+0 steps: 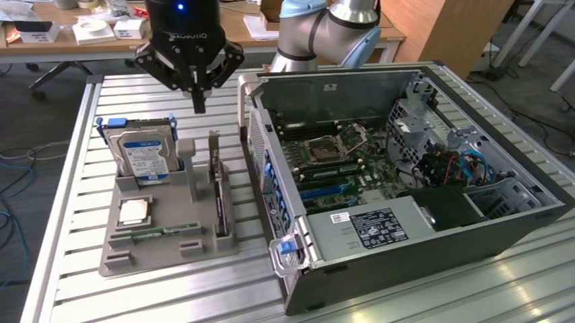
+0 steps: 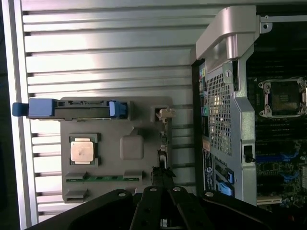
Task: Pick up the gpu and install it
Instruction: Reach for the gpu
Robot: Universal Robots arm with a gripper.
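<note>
Step in hand: approach for the pick, grasp not yet made. The gripper hangs in the air with its jaws brought fully together, fingertips meeting, nothing between them. In the exterior view it sits at 12 o'clock of the grey parts holder, clear above it and touching nothing. The gpu stands on edge in the slot along the holder's 3 o'clock side, running from 12 to 6, with only its thin top edge offered upward. The hard drive stands upright at the holder's 11 o'clock. The CPU lies flat near 8 o'clock, and the memory stick lies just at 6 o'clock of it. The open computer case lies at 3 o'clock of the holder, just beside it, motherboard exposed and nothing yet seated in its blue slots. Judgement: a pick calls for the jaws to part, straddle the card's thin edge squarely, and keep off the holder's central post close by.
</note>
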